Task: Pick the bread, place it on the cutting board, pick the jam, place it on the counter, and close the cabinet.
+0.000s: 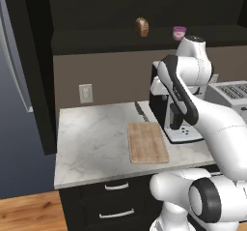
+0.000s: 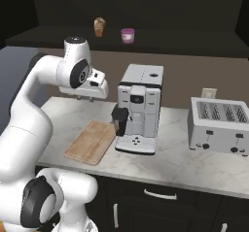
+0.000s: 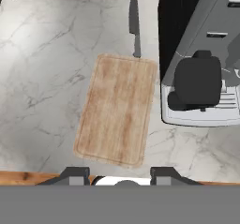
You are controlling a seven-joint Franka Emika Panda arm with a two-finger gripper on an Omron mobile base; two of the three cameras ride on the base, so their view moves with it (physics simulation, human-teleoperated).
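The bread (image 1: 142,27) (image 2: 99,26), a small brown loaf, sits on the shelf of the dark upper cabinet (image 1: 96,41). The purple-pink jam (image 1: 179,32) (image 2: 127,35) stands a little to its right on the same shelf. The light wooden cutting board (image 1: 147,142) (image 2: 91,141) (image 3: 117,108) lies bare on the marble counter (image 1: 91,138). My gripper (image 2: 83,99) (image 3: 121,174) hangs above the board's near end and points down at it. It is open, with nothing between its fingers.
A coffee machine (image 2: 138,107) (image 3: 201,78) stands right beside the board. A toaster (image 2: 221,124) is further right. A knife (image 3: 135,26) (image 1: 141,110) lies behind the board. A tall dark panel (image 1: 34,56) and a grey fridge (image 1: 14,80) bound the counter's left end.
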